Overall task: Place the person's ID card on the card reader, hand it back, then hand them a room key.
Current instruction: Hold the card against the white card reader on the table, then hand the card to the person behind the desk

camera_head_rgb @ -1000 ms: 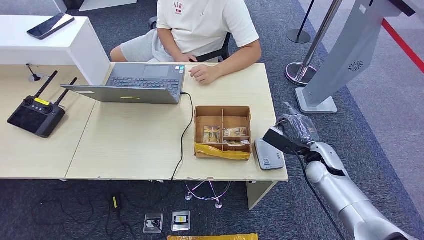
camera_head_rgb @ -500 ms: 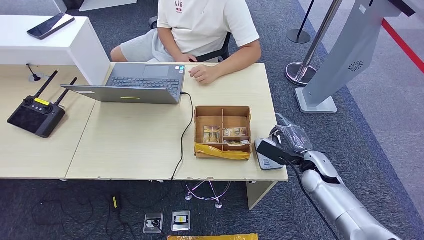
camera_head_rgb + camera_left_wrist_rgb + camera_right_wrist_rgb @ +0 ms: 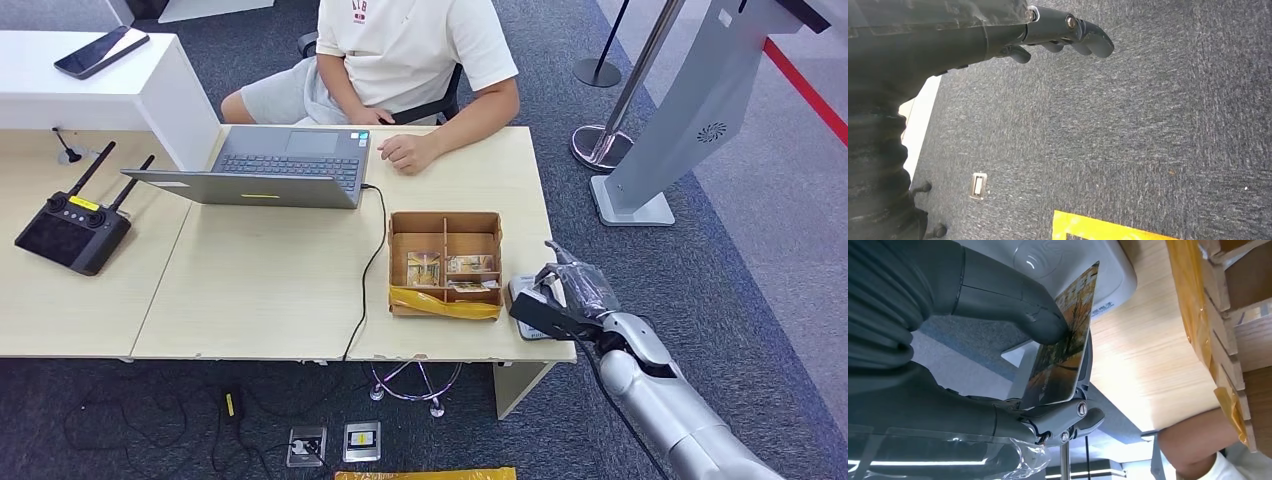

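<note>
- The right hand grasps the ID card, thumb pressed on its printed face and the darker fingers behind it; in the right wrist view the card's far corner hangs just above the white card reader, and whether they touch cannot be told.
- In the head view the card reader lies at the desk's near right corner, about 5 o'clock from the cardboard box, half covered by the hand.
- The hand comes in over the desk's right edge; beyond that edge, toward 3 o'clock, lies open carpet up to the grey kiosk base and stanchion foot.
- Room key cards lie in the box's near compartments; yellow tape wraps its near wall, just beside the reader.
- A person sits at 12 o'clock, one hand resting on the desk's far edge beside a laptop, well apart from the robot's hand.
- A black cable runs from the laptop toward 6 o'clock over the near edge, left of the box.
- A black controller sits at 9 o'clock.
- The left hand hangs over the carpet, fingers open and holding nothing.
</note>
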Available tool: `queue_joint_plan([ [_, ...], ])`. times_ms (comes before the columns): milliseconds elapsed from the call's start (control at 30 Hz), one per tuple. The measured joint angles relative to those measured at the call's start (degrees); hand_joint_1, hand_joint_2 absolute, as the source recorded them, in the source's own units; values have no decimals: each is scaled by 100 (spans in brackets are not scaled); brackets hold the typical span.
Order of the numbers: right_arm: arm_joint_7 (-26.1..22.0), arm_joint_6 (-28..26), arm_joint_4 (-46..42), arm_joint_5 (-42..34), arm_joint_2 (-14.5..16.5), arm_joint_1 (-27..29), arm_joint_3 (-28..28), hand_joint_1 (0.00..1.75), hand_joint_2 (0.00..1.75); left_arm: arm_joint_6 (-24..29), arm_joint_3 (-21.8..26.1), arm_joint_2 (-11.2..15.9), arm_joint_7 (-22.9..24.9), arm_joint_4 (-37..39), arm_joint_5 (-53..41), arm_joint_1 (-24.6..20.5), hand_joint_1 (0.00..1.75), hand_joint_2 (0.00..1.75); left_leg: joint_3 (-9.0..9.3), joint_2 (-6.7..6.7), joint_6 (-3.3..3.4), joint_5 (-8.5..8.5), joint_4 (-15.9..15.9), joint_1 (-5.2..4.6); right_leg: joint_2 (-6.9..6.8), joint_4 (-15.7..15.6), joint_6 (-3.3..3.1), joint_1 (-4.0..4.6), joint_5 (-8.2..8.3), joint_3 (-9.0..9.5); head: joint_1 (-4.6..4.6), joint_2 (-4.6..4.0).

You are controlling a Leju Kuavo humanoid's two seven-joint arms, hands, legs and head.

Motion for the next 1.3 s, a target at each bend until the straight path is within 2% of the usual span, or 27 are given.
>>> queue_joint_plan([
  [433,197,328,-418,-29,-74,240,0,175,175,0,0,-2,22,0,35,0,0,175,1,2,0,0,0,0,1,0,0,0,0,0,1,0],
  [833,165,-37,-549,-6,-114,160,-86,175,175,13,0,-7,22,0,18,-1,0,175,-1,2,0,0,0,0,1,1,0,0,0,2,0,0],
  [1067,4,-240,-637,172,-109,-494,-295,175,175,13,-3,-7,4,0,-70,-5,0,175,-1,3,0,2,0,-1,1,1,5,-1,4,2,0,0],
  [1300,-384,-320,-622,309,-103,-1689,-470,175,175,4,-52,-4,-98,0,-221,-12,0,175,-3,6,0,3,0,-1,6,2,6,-2,5,1,1,0],
])
